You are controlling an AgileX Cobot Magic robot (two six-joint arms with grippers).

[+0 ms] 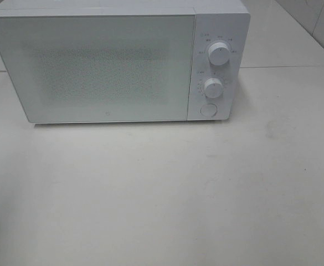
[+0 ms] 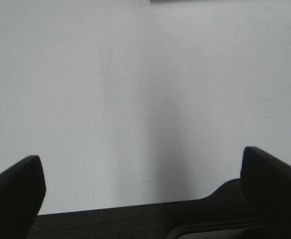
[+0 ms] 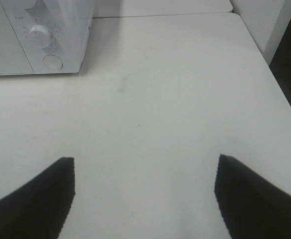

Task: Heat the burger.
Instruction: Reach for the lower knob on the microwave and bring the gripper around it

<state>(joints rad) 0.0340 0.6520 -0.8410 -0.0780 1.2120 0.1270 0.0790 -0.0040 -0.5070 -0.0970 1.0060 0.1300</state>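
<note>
Microwave [image 1: 95, 66] shut; left end effector [image 2: 141, 158], right end effector [image 3: 145, 160] spread above table [image 1: 162, 194]

So from our left wrist cam we're basically staring down at the white table [image 2: 195, 84]. The left gripper [image 2: 140, 155] is spread wide, and we only catch its two dark fingers [image 2: 16, 194] poking in from opposite corners of the shot, with the tabletop showing between them. There's a dark band past the table's near edge, along the bottom of the shot. There's a thin, faint scuff line [image 2: 104, 74] running across the table, plus a soft grey shadow [image 2: 170, 164] fanning out from the gripper. At the far edge we get a sliver of something greyish [image 2: 225, 1], too thin to tell what.
</note>
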